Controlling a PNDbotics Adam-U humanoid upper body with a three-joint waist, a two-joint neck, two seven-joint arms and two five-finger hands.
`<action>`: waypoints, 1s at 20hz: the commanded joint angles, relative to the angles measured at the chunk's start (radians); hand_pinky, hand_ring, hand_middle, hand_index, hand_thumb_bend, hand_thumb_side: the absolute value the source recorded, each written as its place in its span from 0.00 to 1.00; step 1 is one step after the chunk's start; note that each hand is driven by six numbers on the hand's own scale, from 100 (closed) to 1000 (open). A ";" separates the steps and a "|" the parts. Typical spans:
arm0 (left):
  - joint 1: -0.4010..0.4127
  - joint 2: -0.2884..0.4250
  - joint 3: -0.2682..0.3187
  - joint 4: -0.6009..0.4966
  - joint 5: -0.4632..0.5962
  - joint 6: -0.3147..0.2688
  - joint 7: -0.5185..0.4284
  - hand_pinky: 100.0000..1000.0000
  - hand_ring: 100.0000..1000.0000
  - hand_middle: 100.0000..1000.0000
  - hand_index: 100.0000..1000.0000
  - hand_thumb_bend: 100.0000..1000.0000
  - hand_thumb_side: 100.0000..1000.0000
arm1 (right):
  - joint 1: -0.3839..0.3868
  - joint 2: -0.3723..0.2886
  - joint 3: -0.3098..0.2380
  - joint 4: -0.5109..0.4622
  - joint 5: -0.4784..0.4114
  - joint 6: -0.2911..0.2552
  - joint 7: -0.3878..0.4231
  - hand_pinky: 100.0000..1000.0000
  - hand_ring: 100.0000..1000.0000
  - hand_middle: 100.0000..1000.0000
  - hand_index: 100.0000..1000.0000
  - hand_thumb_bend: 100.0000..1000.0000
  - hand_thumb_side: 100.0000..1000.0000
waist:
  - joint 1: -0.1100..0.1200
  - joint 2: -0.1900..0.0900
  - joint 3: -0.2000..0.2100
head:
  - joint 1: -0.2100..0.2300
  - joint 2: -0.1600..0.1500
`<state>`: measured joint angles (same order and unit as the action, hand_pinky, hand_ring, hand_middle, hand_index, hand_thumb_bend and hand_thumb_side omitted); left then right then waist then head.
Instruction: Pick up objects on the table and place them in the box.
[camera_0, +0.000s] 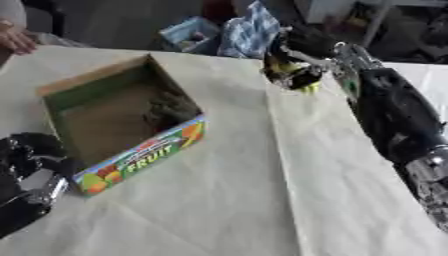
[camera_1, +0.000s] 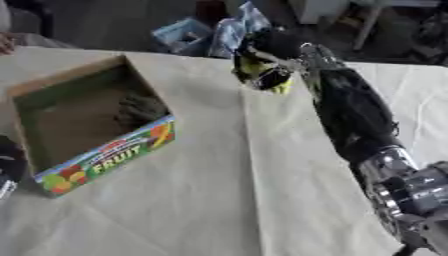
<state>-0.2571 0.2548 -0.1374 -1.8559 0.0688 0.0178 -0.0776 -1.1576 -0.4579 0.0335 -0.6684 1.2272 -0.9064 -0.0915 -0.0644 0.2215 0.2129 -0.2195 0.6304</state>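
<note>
An open cardboard box (camera_0: 131, 162) with "FRUIT" printed on its front wall stands on the left of the table. A dark, greyish lump (camera_0: 171, 110) lies inside it by the right wall. At the far edge, my right hand (camera_1: 273, 46) is curled over a yellow and black object (camera_1: 262, 76) and holds it just above the tablecloth, well to the right of the box. My left hand (camera_0: 26, 160) shows dark at the lower left, beside the box's near corner.
The table is covered with a cream cloth (camera_0: 236, 200) that has a fold running down the middle. Beyond the far edge stand a light blue basket (camera_0: 191, 34) and a blue-white checked bag (camera_0: 251, 27). A person's hand (camera_0: 13, 39) rests at the far left.
</note>
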 joint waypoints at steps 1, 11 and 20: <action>-0.010 0.016 0.006 -0.012 0.001 -0.002 -0.002 0.48 0.59 0.53 0.63 0.29 0.00 | -0.042 0.003 0.019 -0.058 -0.062 -0.001 0.024 0.17 0.14 0.14 0.46 0.01 0.04 | 0.003 -0.026 0.004 | 0.000 -0.013; -0.011 0.021 -0.001 -0.011 0.006 -0.001 -0.008 0.48 0.59 0.53 0.63 0.29 0.00 | -0.109 0.104 0.084 -0.158 -0.215 -0.001 0.117 0.18 0.14 0.15 0.46 0.06 0.02 | -0.008 -0.048 0.034 | -0.010 -0.012; -0.020 0.017 -0.008 -0.009 0.010 0.000 -0.014 0.48 0.59 0.53 0.63 0.29 0.00 | -0.151 0.192 0.106 -0.197 -0.305 -0.001 0.206 0.18 0.15 0.15 0.46 0.06 0.01 | -0.024 -0.051 0.078 | -0.026 -0.018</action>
<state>-0.2647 0.2559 -0.1444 -1.8545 0.0743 0.0184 -0.0878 -1.2800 -0.2620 0.1397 -0.8404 0.9399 -0.9063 0.1029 -0.0959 0.1879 0.2929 -0.2414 0.6265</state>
